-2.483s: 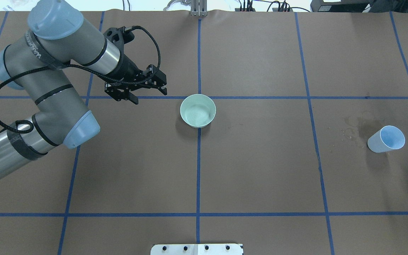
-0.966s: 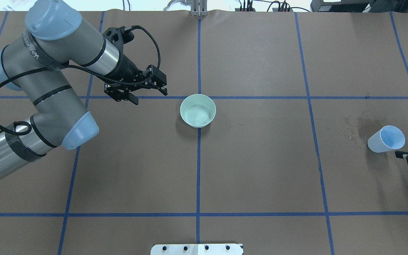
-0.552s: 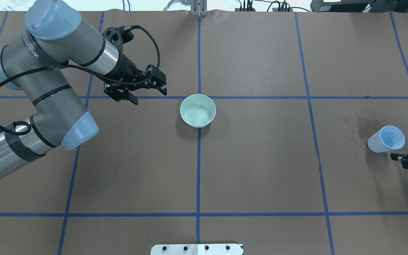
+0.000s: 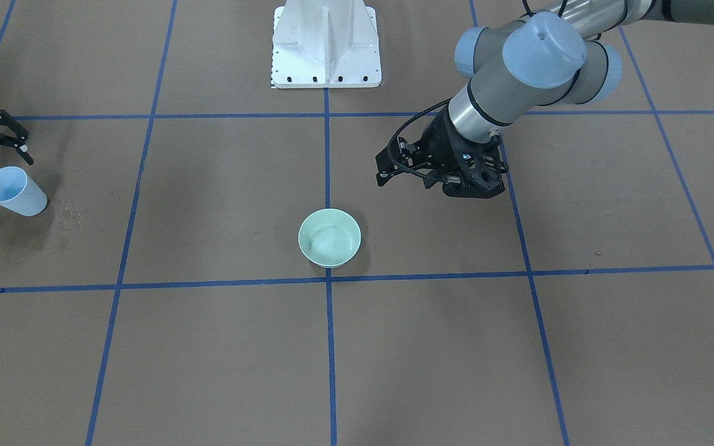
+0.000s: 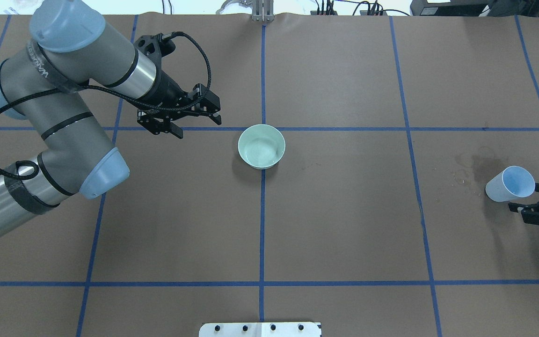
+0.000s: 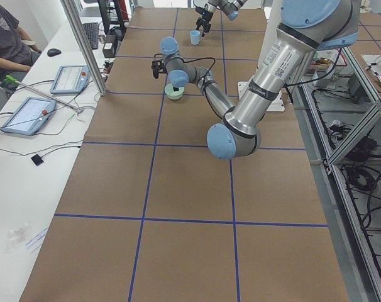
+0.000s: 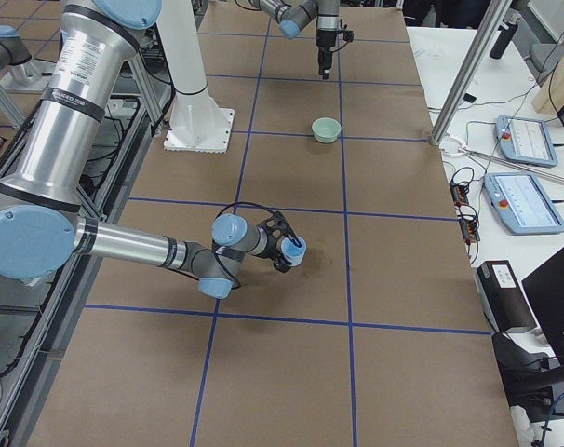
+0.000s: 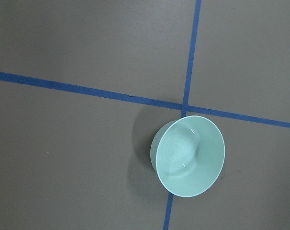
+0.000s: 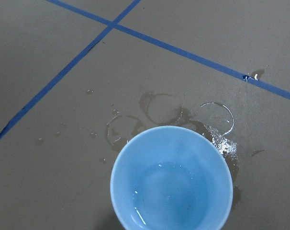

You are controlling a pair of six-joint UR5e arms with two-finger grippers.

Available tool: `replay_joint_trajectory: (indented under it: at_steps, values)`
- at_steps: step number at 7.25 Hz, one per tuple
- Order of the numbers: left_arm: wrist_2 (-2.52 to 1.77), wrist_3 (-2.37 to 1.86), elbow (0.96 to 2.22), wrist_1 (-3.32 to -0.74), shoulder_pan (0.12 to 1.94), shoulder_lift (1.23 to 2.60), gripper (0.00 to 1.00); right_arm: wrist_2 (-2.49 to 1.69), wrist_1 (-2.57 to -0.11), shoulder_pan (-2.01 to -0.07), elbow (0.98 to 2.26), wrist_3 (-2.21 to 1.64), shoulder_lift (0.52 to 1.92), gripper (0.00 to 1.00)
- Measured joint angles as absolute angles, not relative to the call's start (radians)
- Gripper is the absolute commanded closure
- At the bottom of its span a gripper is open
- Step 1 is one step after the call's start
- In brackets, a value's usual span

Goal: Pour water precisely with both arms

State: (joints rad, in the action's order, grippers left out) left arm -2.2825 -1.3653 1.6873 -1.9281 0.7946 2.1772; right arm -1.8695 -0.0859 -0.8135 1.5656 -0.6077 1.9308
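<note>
A pale blue cup [image 5: 510, 183] stands at the table's right side; the right wrist view shows a little water [image 9: 159, 194] glinting in its bottom. My right gripper [image 5: 524, 196] is open, its fingertips at the cup's right side, with the cup at the mouth of the jaws. It also shows in the front view [image 4: 2, 173]. A mint green bowl [image 5: 261, 146] stands at the table's middle, with a faint sheen inside. My left gripper [image 5: 198, 127] is open and empty, hovering to the left of the bowl. The left wrist view shows the bowl [image 8: 190, 155] below.
Wet rings and drops [image 5: 470, 168] stain the brown paper left of the cup, also seen in the right wrist view [image 9: 183, 112]. The white pedestal base [image 4: 326, 43] stands at the robot's side. Blue tape lines [image 5: 262, 234] cross the table.
My right gripper has come in from the right edge and moved left up to the cup, still open. The left arm, bowl and cup have barely moved.
</note>
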Motion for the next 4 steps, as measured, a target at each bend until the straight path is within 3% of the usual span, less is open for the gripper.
replay_joint_trajectory:
  at_steps: [4]
  values:
    - [-2.283,-1.364,1.685,-1.928,0.793,2.172,0.0,-1.833,-0.085,-0.802,1.527,-0.609,1.894,0.01]
